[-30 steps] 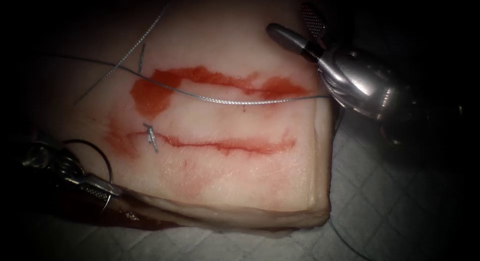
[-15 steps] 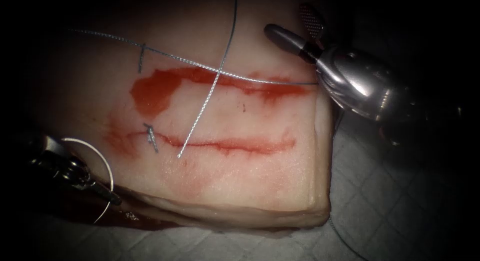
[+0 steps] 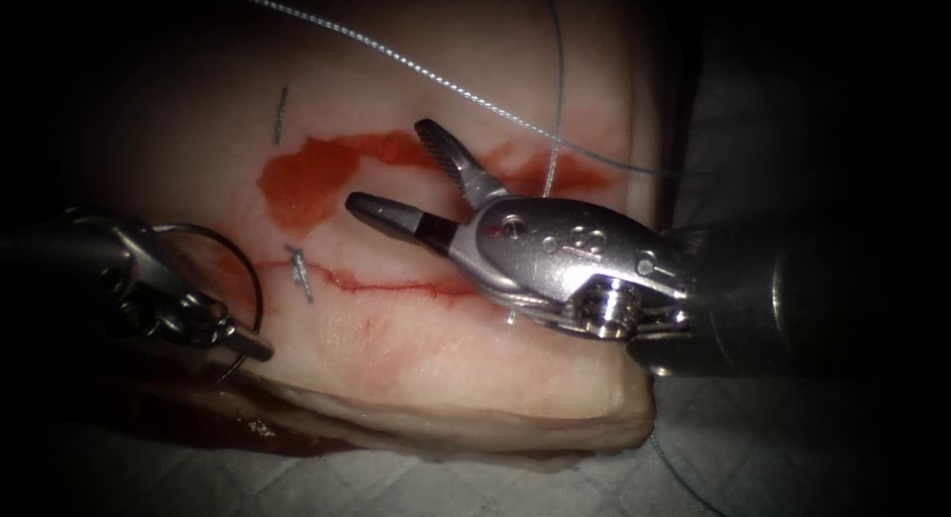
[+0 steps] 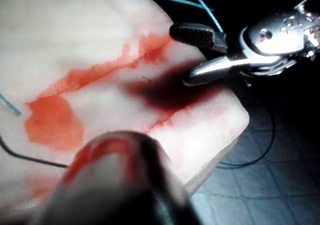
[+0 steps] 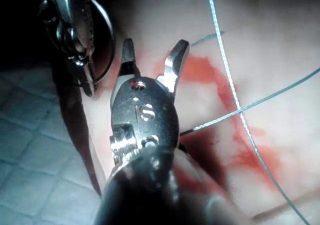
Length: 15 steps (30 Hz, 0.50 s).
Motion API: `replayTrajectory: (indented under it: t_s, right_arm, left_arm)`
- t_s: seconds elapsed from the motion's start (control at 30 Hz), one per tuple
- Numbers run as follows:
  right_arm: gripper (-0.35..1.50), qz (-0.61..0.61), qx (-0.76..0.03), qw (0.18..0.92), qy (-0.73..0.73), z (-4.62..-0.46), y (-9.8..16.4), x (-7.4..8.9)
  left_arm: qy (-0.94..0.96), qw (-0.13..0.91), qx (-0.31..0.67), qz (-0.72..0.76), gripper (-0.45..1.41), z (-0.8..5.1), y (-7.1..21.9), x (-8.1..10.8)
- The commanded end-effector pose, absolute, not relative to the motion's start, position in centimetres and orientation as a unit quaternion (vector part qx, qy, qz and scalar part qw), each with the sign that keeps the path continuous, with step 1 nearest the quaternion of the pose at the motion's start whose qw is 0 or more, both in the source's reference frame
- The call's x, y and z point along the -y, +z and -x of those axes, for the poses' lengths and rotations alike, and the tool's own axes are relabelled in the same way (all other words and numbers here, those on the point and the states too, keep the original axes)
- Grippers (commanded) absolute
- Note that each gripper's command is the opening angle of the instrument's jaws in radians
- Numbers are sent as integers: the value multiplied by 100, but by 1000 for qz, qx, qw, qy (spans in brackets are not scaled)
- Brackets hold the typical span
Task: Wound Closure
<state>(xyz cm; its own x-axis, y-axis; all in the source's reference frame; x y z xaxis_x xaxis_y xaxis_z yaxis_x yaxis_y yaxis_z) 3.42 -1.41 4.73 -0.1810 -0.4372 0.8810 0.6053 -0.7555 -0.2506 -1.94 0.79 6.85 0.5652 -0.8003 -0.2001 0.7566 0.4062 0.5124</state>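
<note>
The tissue [image 3: 426,378] has a cut [image 3: 396,285] with one knotted stitch [image 3: 297,269] at its left end. My left tool [image 3: 238,341] is at the tissue's left edge, shut on the curved needle [image 3: 260,297] toward one end of its curve. The needle is free of the tissue. My right tool [image 3: 396,170] hovers over the middle of the tissue just above the cut, its jaws open and holding nothing. The thread [image 3: 446,81] runs slack across the far side. In the right wrist view the open right tool [image 5: 154,50] faces the left tool [image 5: 75,30] and needle [image 5: 108,32].
A red fluid patch [image 3: 297,190] and smear lie beyond the cut. A short cut thread end [image 3: 280,111] sticks up at the far left. A second thread strand [image 3: 555,91] hangs down behind the right tool. Grey quilted cloth [image 3: 792,448] surrounds the tissue.
The right tool has swept from the far right corner in over the middle of the tissue, jaws still open. The thread has swung toward the far side. The left tool with the needle rose slightly.
</note>
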Motion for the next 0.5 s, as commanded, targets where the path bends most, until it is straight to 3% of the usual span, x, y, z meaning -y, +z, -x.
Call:
replayTrajectory:
  t_s: [0.03, 0.23, 0.27, 0.3, 0.5]
  right_arm:
    - [79, 539, 79, 331, -770, -362, 477, 146]
    - [86, 516, 100, 292, -799, -378, 496, 156]
    - [83, 513, 106, 293, -800, -379, 498, 156]
    - [49, 504, 118, 298, -802, -381, 501, 155]
    - [39, 496, 133, 296, -806, -385, 504, 153]
  left_arm:
    - [-442, 851, 37, -282, -45, 200, 691, -81]
    - [-366, 892, 22, -265, -45, 203, 694, -87]
    - [-358, 896, 20, -263, -45, 204, 694, -88]
    - [-347, 900, 19, -261, -45, 208, 693, -88]
    - [-351, 900, 18, -257, -45, 216, 690, -89]
